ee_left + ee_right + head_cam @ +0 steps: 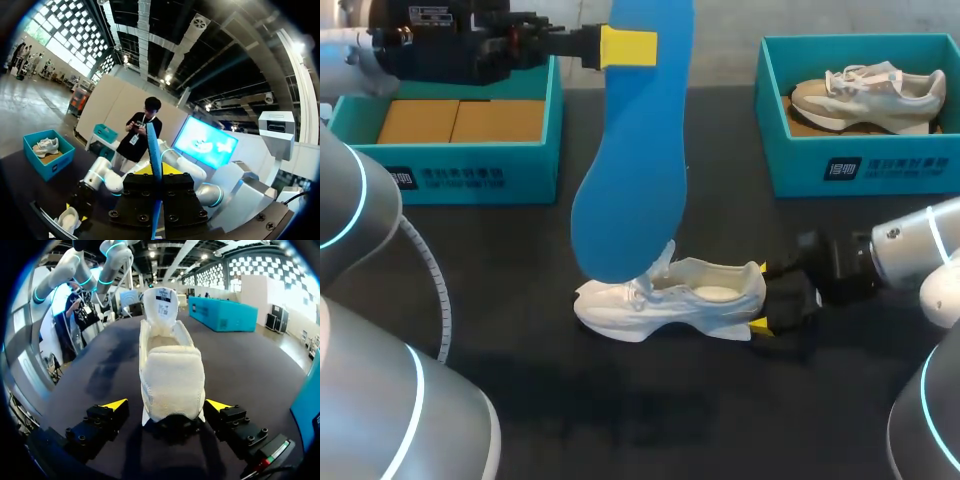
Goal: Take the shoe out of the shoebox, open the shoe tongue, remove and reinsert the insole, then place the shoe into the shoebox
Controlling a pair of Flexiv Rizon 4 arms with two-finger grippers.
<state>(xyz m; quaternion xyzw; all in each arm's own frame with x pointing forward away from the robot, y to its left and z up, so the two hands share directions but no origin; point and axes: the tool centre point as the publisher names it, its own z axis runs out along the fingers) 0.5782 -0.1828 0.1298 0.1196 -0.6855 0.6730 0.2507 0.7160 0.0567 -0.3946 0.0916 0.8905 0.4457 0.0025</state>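
Gripping: left jaws closed on flat blue foam insole (630, 170), which hangs over white mesh sneaker (670, 300).
Flanking: right jaws open beside sneaker heel, not touching it.
Base: black surface (620, 420).

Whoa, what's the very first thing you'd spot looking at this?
The big blue insole, pinched by the left claw and hanging over the white shoe in the middle of the table. Next, the right claw, its yellow-tipped fingers open on either side of that shoe's heel.
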